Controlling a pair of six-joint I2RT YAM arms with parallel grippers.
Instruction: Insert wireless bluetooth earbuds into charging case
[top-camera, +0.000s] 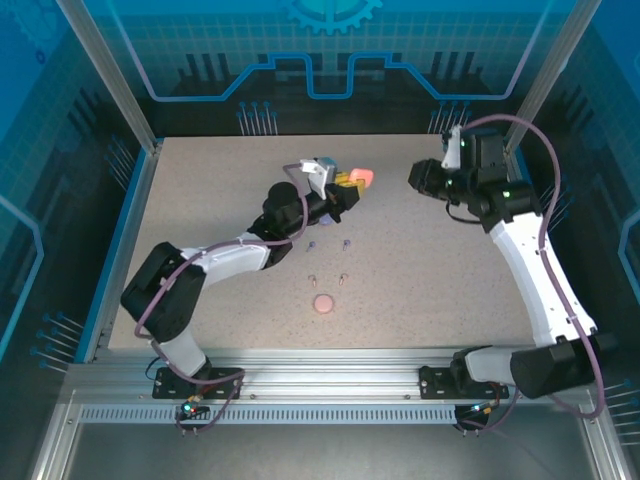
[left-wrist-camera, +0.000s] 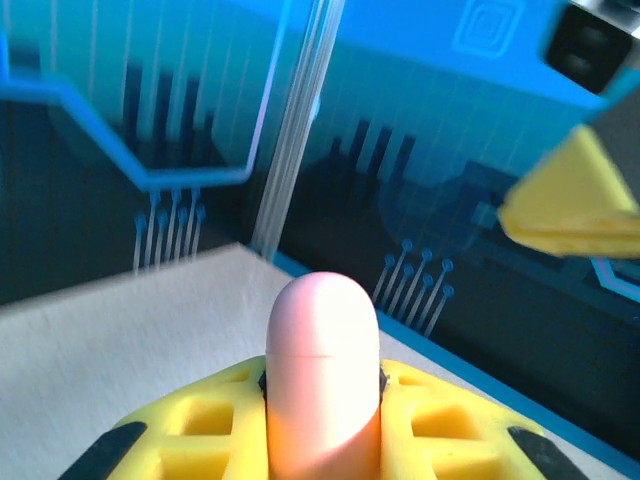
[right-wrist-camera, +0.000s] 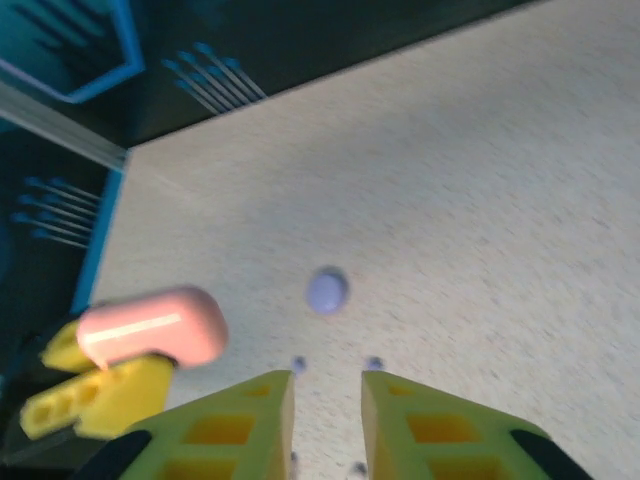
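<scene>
The left gripper (top-camera: 350, 184) is pictured over the far middle of the speckled table (top-camera: 200, 200). It is clenched on a salmon-pink charging case (top-camera: 364, 177), a capsule shape pinched between yellow fingers (left-wrist-camera: 200, 425) in the left wrist view. Nearer the arms, loose wireless earbuds are laid out on the table, well apart from the held case. Two purple earbuds (top-camera: 312, 243) are set side by side, with two salmon-orange earbuds (top-camera: 312, 280) just in front of them. A round pink case (top-camera: 324, 304) is placed nearest the arms. A small lavender case (right-wrist-camera: 327, 290) is seen in the right wrist view. The right gripper (right-wrist-camera: 327, 388) is held with its jaws parted, and nothing is grasped.
</scene>
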